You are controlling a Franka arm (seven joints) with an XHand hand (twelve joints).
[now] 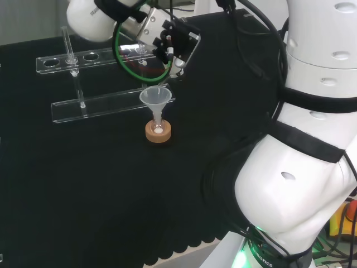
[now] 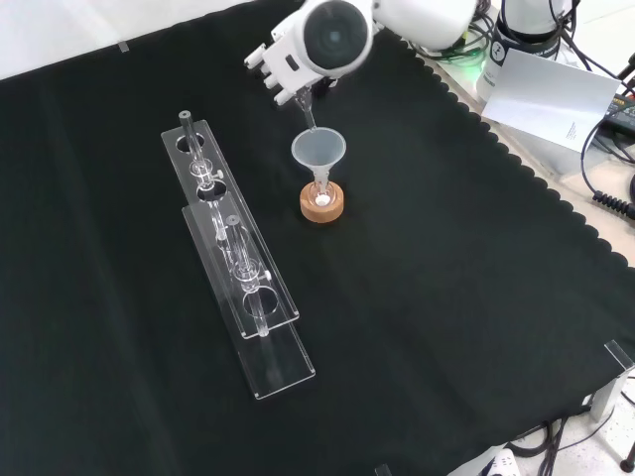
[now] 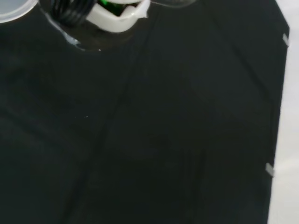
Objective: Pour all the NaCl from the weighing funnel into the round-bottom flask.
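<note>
Over the middle of the bench, the hand (image 2: 288, 61) is hovering right above a translucent funnel (image 2: 317, 151) that sits in the neck of the round-bottom flask (image 2: 322, 198), which rests on a cork ring (image 1: 158, 133). A thin clear tube-like piece, which I take to be the weighing funnel (image 2: 307, 111), slants down from the hand with its lower end at or just inside the funnel's mouth, so my read is the pour is underway or close to done; there's a small white patch at the flask's bottom in the front view that could be the NaCl. Honestly I can't tell how the fingers are set: they're bunched around the top of that piece, but whether they're curled onto it or just pinching isn't clear from any angle. To do this bit well, I'd keep the spout centred over the funnel mouth, not riding on the rim, tilt steeply enough that grains don't cling, and avoid nudging the funnel sideways, since the flask just sits on its ring and looks tippy. The black cloth (image 2: 446, 297) would show spilled salt easily. A clear plastic rack (image 2: 238, 268) with holes and a few small glass pieces stands well apart, to the left in the front view. Past the cloth's scalloped edge there are cables and a white sheet (image 2: 551, 99).
</note>
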